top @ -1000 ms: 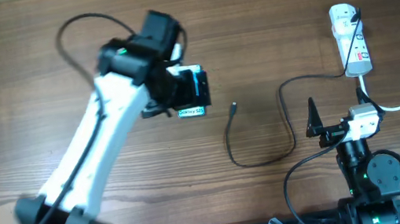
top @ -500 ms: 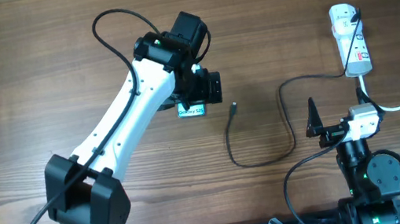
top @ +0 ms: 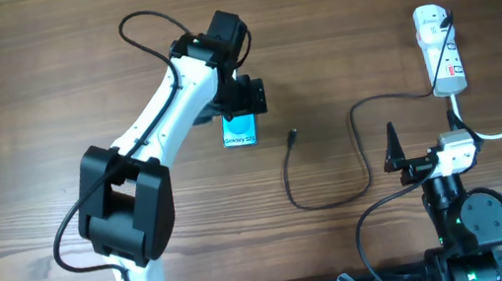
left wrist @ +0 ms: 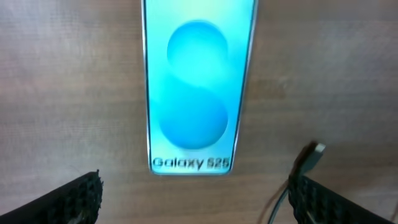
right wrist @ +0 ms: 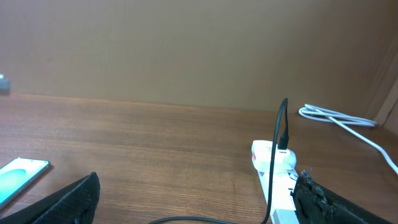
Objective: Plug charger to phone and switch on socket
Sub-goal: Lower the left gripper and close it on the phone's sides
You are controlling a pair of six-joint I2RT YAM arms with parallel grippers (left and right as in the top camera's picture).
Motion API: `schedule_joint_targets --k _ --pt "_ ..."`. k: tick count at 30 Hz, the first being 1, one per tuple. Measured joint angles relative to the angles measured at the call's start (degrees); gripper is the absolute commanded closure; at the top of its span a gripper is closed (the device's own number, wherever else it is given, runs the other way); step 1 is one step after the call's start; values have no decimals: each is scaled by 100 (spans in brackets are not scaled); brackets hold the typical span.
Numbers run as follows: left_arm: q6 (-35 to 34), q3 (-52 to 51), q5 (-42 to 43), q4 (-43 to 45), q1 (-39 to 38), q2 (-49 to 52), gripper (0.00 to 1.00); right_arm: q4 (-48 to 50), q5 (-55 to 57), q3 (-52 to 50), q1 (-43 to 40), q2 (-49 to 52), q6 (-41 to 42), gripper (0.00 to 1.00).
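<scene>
Over the last second the left arm had swung round, so that the left gripper [top: 243, 97] hung over the upper end of the phone [top: 241, 130]. The phone itself did not appear to have shifted, and neither had the charger [top: 330, 198] or the right arm. For the task this suggested that the left arm was lining up on the phone, while the plugging-in had not begun.

In the left wrist view the fingers [left wrist: 81, 193] stood wide apart, one to each side of the phone and clear of its edges, gripping nothing. The phone lay flat on the table [top: 22, 75], screen up, between them. The connector tip [left wrist: 316, 151] rested just beside the phone's lower right corner, not touching it (a short gap of bare wood showed).

The right gripper [right wrist: 199, 205] was also spread and empty, with the socket [top: 441, 50] just ahead of it
</scene>
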Motion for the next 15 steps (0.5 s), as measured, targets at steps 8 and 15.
schedule_joint_targets --k 8,15 --pt "120 7 -378 632 0 505 0 2 0 0 0 0 0 0" --pt "116 7 -424 743 0 614 0 2 0 0 0 0 0 0"
